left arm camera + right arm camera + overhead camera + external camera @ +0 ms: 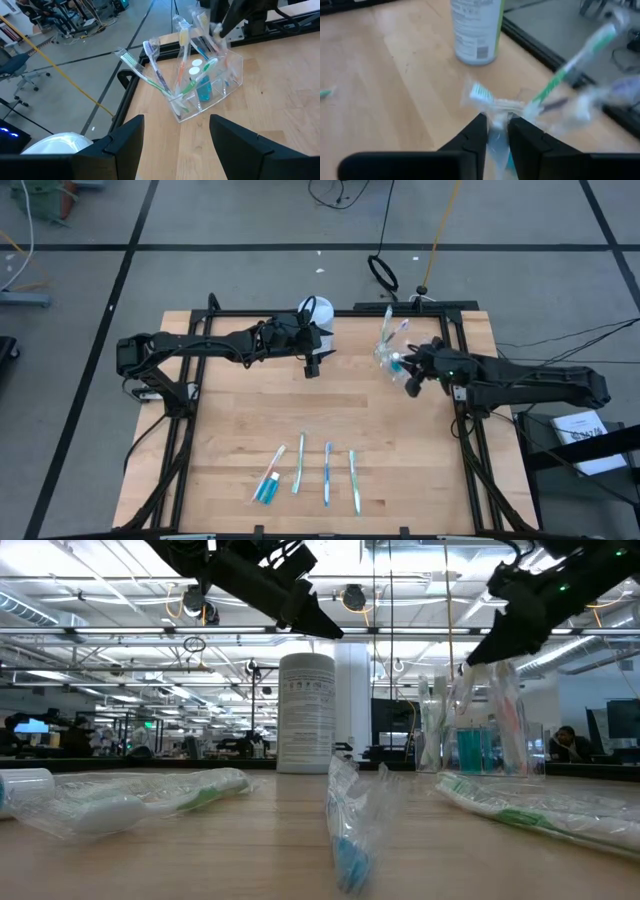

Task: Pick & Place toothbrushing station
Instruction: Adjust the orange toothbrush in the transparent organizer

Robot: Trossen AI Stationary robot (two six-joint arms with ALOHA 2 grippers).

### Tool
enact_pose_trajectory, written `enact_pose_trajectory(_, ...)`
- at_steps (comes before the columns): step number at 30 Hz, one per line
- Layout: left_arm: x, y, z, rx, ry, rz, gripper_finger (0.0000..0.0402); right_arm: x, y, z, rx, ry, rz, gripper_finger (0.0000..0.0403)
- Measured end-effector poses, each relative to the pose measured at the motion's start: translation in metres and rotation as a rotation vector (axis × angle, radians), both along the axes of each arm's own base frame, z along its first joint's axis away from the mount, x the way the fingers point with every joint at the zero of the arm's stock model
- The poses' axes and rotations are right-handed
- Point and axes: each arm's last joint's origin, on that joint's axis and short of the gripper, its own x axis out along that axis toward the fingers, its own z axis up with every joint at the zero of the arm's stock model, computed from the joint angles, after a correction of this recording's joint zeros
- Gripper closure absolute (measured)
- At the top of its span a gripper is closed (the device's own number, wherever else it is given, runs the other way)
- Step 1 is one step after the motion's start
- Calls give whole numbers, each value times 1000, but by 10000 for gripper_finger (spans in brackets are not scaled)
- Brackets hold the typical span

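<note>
The clear plastic cup (207,95) stands near the bench's (240,420) far right corner, a see-through holder with compartments, tilted in the left wrist view. It holds about six wrapped toothbrushes (155,70), white, green, yellow and blue, fanning outward, plus two teal toothpaste tubes (203,88). Near the front edge lie four more wrapped toothbrushes (327,472) side by side and one teal tube (268,486). One white canister (316,315) stands at the far edge. The right gripper (496,131) is over the cup, its fingers close together around a wrapped toothbrush (487,97). The left gripper (175,135) hovers near the canister, fingers apart, holding nothing.
</note>
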Motion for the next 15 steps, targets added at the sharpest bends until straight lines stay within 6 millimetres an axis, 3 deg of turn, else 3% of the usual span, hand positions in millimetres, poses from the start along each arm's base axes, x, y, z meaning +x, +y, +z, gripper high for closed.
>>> enact_pose_trajectory(3,0,0,0,1,0,-1,169,-8,3,0,36,-2,-12,328)
enact_pose_trajectory(9,0,0,0,1,0,0,169,-18,4,5,-7,-29,-45,362)
enact_pose_trajectory(15,0,0,0,1,0,0,169,-34,6,3,11,8,-53,344)
